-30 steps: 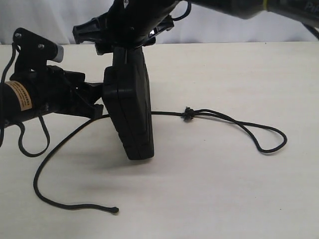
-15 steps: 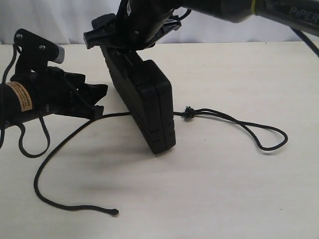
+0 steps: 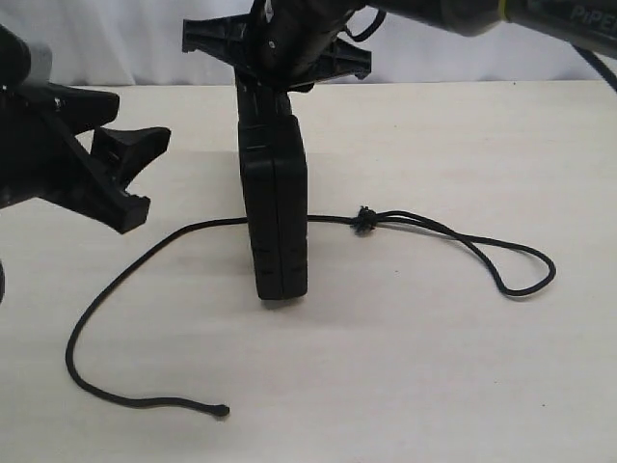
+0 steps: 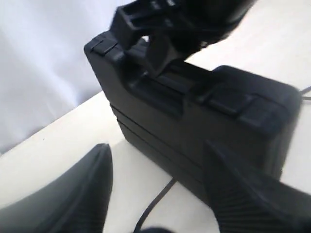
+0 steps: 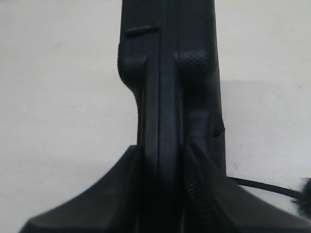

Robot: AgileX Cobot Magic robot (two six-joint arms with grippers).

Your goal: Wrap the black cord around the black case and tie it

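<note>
Black case (image 3: 277,222) stood upright on its narrow edge on the table (image 3: 434,367), top edge pinched between the jaws of the right gripper (image 3: 270,96), which were closed onto it from above. Left gripper (image 3: 143,174) hung well to the left, jaws part open, holding nothing, clear of the case. Black cord (image 3: 328,218) lay on the table, crossing at the case's base; knot (image 3: 363,220) and loop to the right, free end curling near front left.
</note>
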